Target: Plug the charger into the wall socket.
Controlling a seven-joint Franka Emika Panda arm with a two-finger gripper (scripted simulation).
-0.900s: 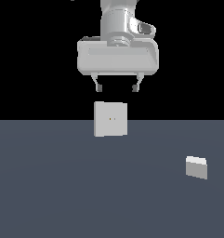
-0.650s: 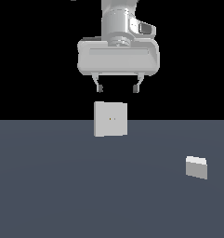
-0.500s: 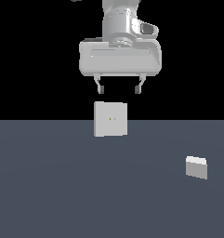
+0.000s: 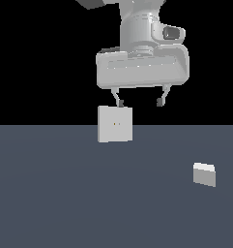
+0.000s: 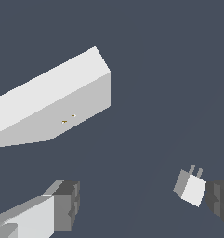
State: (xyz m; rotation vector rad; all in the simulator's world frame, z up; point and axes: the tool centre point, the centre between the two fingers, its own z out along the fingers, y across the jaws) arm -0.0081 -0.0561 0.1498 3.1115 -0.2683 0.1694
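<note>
Up above the dark grey floor (image 4: 65, 203), one gripper (image 4: 139, 101) is hanging with its two fingers spread wide apart and nothing lying between them. In the exterior view its fingertips (image 4: 121, 102) are showing just over the top edge of the wall socket (image 4: 115, 124), with one tip near the plate's upper right corner and the other out past it toward the exterior view's right.

One wall socket is held upright above the floor, a flat pale grey square plate, and two tiny dots are showing at the centre of its face. In the wrist view the socket (image 5: 53, 100) is appearing as a thick slab seen from above, again with two small holes side by side.

One charger (image 4: 204, 174) is resting on the floor, well apart from the socket and low toward the exterior view's right. It is a small grey-white block with a lighter top face. In the wrist view the charger (image 5: 190, 188) is showing two short prongs sticking out of one end, and one dark finger pad (image 5: 219, 201) is appearing just beside it in the picture; the exterior view is showing the gripper well above it, so they are not touching.

No container is holding anything; only the charger is sitting directly on the floor.
</note>
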